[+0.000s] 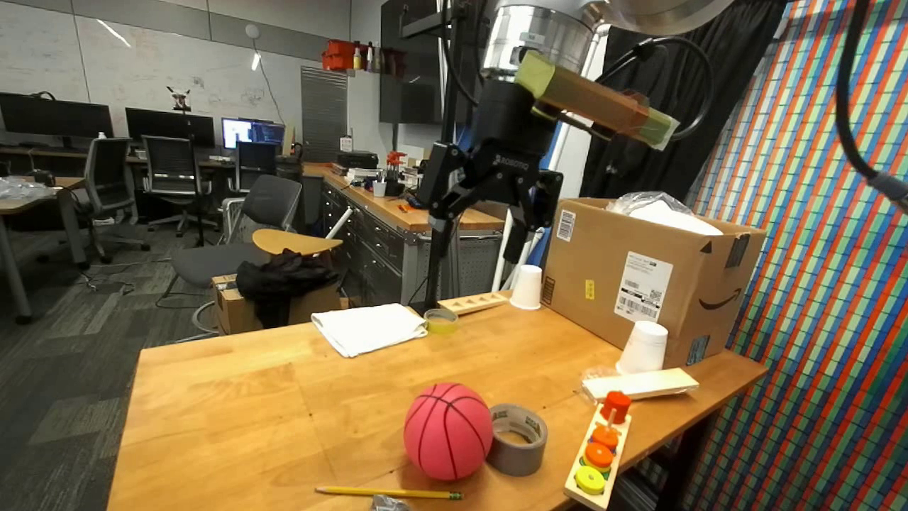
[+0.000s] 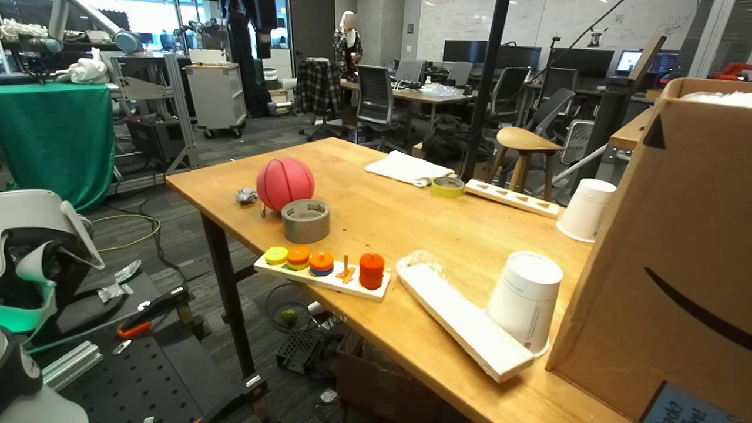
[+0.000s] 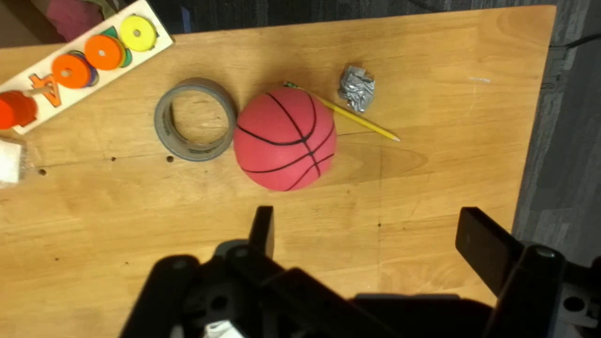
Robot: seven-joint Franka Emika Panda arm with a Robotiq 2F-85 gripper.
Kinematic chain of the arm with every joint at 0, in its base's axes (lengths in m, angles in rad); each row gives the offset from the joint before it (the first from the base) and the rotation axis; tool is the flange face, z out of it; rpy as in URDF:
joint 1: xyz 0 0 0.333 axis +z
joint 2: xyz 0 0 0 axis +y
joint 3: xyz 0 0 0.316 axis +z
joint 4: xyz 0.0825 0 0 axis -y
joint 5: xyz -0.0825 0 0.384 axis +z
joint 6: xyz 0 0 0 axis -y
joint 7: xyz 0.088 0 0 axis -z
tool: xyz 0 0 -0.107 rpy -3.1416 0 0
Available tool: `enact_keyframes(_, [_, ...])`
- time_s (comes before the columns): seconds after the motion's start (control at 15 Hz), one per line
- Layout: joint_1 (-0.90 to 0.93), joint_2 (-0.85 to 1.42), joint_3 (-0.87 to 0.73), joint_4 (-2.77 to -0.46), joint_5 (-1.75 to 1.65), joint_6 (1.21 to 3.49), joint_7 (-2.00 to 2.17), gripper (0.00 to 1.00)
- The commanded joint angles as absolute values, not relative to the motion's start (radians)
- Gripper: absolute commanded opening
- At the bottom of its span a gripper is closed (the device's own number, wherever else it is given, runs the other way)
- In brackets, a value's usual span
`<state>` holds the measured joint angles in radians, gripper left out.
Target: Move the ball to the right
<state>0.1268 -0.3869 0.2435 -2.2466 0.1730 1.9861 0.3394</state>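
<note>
The ball [image 1: 448,431] is pinkish-red with thin dark seam lines. It rests on the wooden table, and it also shows in an exterior view [image 2: 285,184] and in the wrist view [image 3: 285,139]. A grey tape roll [image 1: 521,454] lies close beside it; I cannot tell whether they touch. My gripper [image 1: 477,248] is high above the table, with its fingers pointing down, spread wide and empty. In the wrist view, the gripper [image 3: 368,230] has bare table between its fingertips, and the ball is beyond the left fingertip, toward the top. The gripper is only partly in view in an exterior view.
A pencil [image 3: 364,123] and crumpled foil [image 3: 358,88] lie by the ball near the table edge. A ring-stacking toy [image 2: 329,281], white block [image 2: 458,320], paper cups [image 1: 526,287] and large cardboard box [image 1: 603,277] stand around. A cloth [image 1: 369,328] and yellow tape [image 1: 442,323] lie across the table.
</note>
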Motion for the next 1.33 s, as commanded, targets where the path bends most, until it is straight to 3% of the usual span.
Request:
enact_keyframes(0.0, [0.200, -0.343, 0.300, -2.244, 0.167, 2.096, 0.281, 1.00])
enact_keyframes(0.53, [0.318, -0.153, 0.340, -2.269, 0.210, 2.239, 0.088, 1.00])
enact_keyframes(1.27, [0.301, 0.066, 0.318, -2.265, 0.243, 2.214, -0.177, 1.00])
